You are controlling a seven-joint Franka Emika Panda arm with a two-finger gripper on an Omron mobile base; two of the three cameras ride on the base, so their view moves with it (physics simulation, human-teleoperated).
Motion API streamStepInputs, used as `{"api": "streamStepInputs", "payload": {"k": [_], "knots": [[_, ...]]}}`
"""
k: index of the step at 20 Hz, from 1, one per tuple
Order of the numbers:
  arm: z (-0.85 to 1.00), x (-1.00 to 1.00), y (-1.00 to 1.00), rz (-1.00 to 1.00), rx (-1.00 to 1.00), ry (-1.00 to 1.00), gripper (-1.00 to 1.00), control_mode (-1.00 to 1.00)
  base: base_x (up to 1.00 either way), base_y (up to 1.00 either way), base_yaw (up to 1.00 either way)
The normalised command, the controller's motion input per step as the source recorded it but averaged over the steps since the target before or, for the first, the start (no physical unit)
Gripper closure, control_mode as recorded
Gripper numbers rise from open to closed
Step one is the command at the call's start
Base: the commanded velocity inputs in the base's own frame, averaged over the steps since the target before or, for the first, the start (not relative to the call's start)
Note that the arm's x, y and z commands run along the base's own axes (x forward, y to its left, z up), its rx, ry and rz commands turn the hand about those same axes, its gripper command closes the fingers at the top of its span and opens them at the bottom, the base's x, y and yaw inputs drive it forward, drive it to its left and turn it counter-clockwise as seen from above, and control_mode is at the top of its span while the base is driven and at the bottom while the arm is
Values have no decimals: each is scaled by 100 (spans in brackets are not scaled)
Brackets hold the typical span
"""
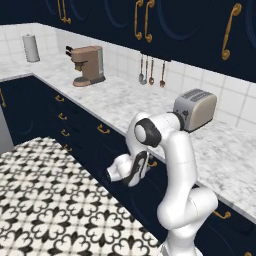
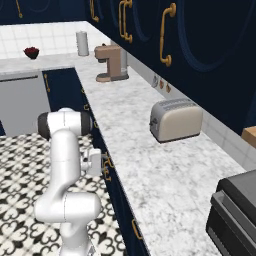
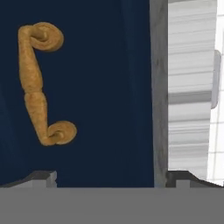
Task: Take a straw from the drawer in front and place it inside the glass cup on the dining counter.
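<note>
White glossy arm (image 1: 180,170), thick rounded tube segments, smooth casing. Dark grey/black caps and bands at the joints (image 1: 148,132). Bulbous white base housing at the bottom. Small boxy white hand (image 2: 94,162); two dark finger tips (image 3: 41,177) with lighter grey stepped pads.

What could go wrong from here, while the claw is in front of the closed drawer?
1. In the hand view the brass handle sits off to one side of the open claw, not between its fingertips; closing now would likely miss it.
2. The drawer is shut, and the claw hangs close to its front under the worktop, so a forward push may bump the front.
</note>
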Motion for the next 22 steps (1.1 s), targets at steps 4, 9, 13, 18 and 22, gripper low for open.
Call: {"api": "streamStepInputs", "payload": {"k": [4,9,13,18,22], "knots": [[-31,42,-1,8,1,0,-100,-100,0,0,0],[-41,36,0,6,0,2,-100,-100,0,0,0],[-32,38,0,6,0,0,-100,-100,0,0,0],[-33,40,0,6,0,1,-100,-100,0,0,0],[-34,37,-2,5,0,3,-100,-100,0,0,0]]}}
